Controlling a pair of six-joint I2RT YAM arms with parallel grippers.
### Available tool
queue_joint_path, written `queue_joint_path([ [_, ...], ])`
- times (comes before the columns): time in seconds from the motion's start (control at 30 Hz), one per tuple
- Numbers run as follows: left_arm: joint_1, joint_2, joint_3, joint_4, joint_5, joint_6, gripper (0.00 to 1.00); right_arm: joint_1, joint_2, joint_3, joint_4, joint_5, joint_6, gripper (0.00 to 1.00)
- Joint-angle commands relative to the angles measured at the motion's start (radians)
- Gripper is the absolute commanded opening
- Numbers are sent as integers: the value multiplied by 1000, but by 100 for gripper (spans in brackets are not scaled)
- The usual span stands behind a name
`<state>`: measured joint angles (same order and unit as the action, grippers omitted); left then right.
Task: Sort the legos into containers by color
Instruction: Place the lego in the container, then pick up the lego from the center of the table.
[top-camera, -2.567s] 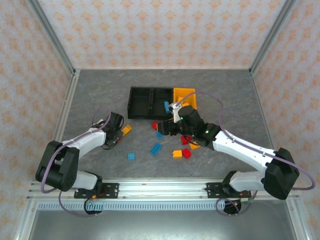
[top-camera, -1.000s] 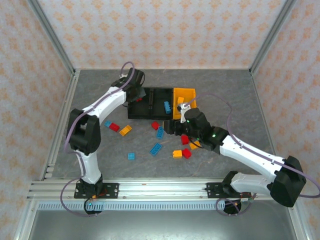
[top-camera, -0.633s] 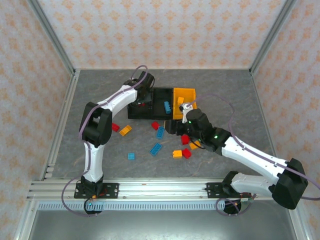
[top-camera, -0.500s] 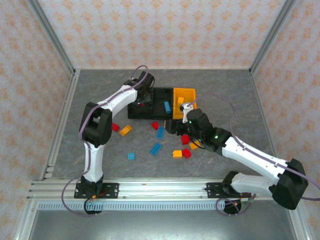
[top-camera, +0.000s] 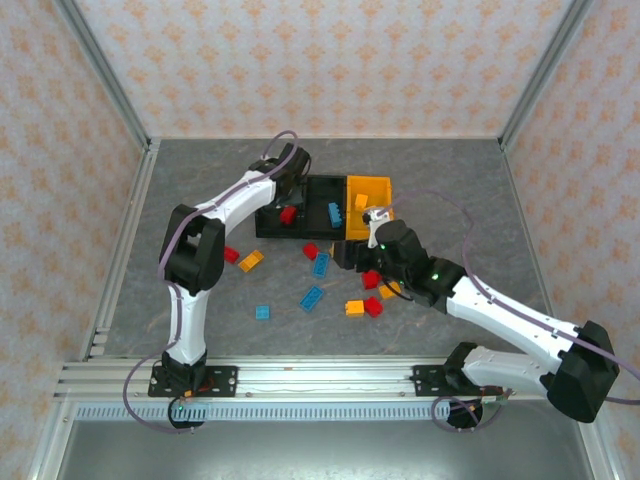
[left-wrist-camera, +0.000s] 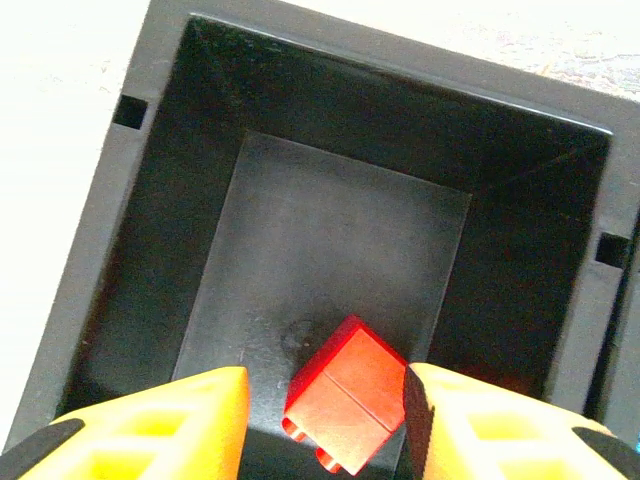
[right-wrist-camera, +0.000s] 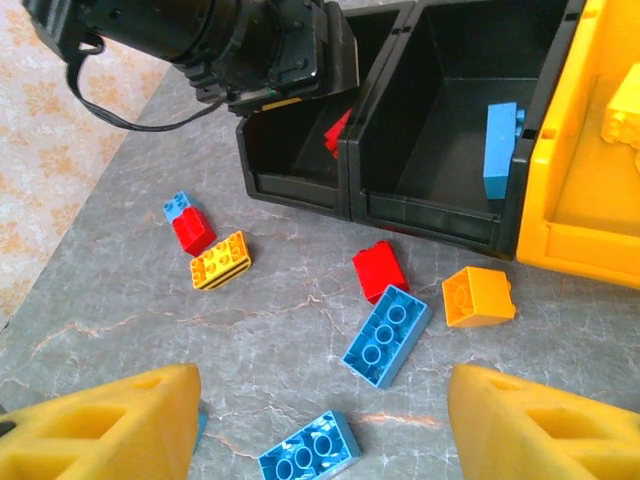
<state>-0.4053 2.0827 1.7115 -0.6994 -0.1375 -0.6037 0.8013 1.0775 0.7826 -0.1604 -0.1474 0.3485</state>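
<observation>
SORTING BY COLOUR: The right fingers (right-wrist-camera: 120, 420) stand wide apart with nothing between them, well above the grey worktop (right-wrist-camera: 280, 330) and its scatter of loose legos. The nearest blue brick (right-wrist-camera: 307, 455) lies between the two tips. A little further ahead sit a longer blue brick (right-wrist-camera: 387, 335), a loose red brick (right-wrist-camera: 380, 270) and an orange brick (right-wrist-camera: 478, 296), close together, the red one touching the blue. Ahead and to the left, an orange-yellow studded brick (right-wrist-camera: 221, 259) lies just beside a red-and-blue pair (right-wrist-camera: 188, 225).

Beyond these runs the row of containers. The orange-yellow bin (right-wrist-camera: 590, 190) is ahead and to the right, and the middle black bin (right-wrist-camera: 440, 120) has an upright blue brick (right-wrist-camera: 500, 150) against its right wall.

Farthest off, the left fingers (left-wrist-camera: 180, 420) hang parted over the left black bin (left-wrist-camera: 130, 200). The binned red brick (left-wrist-camera: 348, 395) lies on the bin floor beneath them. One tip seems to brush its corner, but a gap shows on the other side, so it is not clamped.

The red drop looks done, so red appears to belong in the left bin and blue in the middle one. Next, the left arm should lift straight out without catching the bin walls. The right fingers then need to straddle one loose brick (the nearest blue is the obvious candidate) and close without nudging its neighbours.
</observation>
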Motion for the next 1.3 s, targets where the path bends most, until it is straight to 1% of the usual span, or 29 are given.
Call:
queue_joint_path([
  [0.0, -13, -103, -35, -7, -10, 8, 50, -5, -18, 22, -69, 62, 41, 70],
  [0.1, -15, -214, -116, 55, 61, 49, 55, -26, -5, 44, -163, 108, 92, 73],
  [0.27, -21, -404, -306, 184, 269, 112, 56, -111, 26, 49, -338, 132, 164, 73],
  [0.33, -28, -472, -392, 232, 342, 123, 56, -135, 25, 32, -369, 144, 160, 73],
  [0.47, -55, -584, -554, 319, 478, 130, 57, -205, 47, 4, -387, 113, 112, 73],
  [0.53, -71, -624, -623, 353, 512, 123, 57, -236, 71, -6, -386, 96, 85, 73],
  [0.67, -91, -681, -750, 421, 534, 87, 57, -283, 147, -22, -380, 74, 49, 73],
  [0.8, -92, -698, -808, 454, 536, 58, 57, -298, 235, -7, -400, 56, 44, 68],
  [0.9, -93, -689, -823, 470, 538, 48, 57, -303, 303, 3, -416, 54, 43, 65],
  [1.0, -94, -665, -820, 472, 542, 43, 57, -310, 347, 9, -420, 70, 51, 58],
  [1.27, -102, -629, -808, 482, 556, 39, 57, -369, 350, -5, -396, 72, 62, 58],
])
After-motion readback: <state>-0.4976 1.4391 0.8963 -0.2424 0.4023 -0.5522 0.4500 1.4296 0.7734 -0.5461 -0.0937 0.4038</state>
